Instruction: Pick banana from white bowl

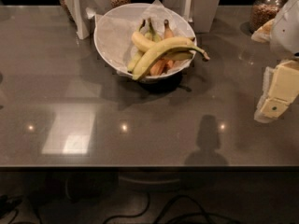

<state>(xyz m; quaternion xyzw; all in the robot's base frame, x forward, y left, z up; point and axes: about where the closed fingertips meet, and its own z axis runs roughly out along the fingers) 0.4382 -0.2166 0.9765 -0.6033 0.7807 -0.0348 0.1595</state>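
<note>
Cables (159, 212) trail across the dark floor below the near edge of the desk (140, 125), whose grey top shows a few ceiling lights and a pale window patch. Toward the middle of the far edge stands the white bowl (97, 41), lined with paper, and the banana (163, 50) lies across the top of the heap inside it, its blunt end pointing to the near left and its thin dark-tipped stem reaching out over the right rim. Shorter yellow bananas (140, 41) sit behind it and small orange-brown ones (159, 68) underneath. A jar of grain (264, 10) stands near the far right corner. The end effector (274, 101) hangs at the right edge of the desk, well apart from the bowl and carrying nothing; it is wide open. To my eye the reach has not yet begun. The next move calls for travel toward the far middle, then a descent over the banana's thick midsection, gripping across its width without dragging the paper or nudging the neighbours.
</note>
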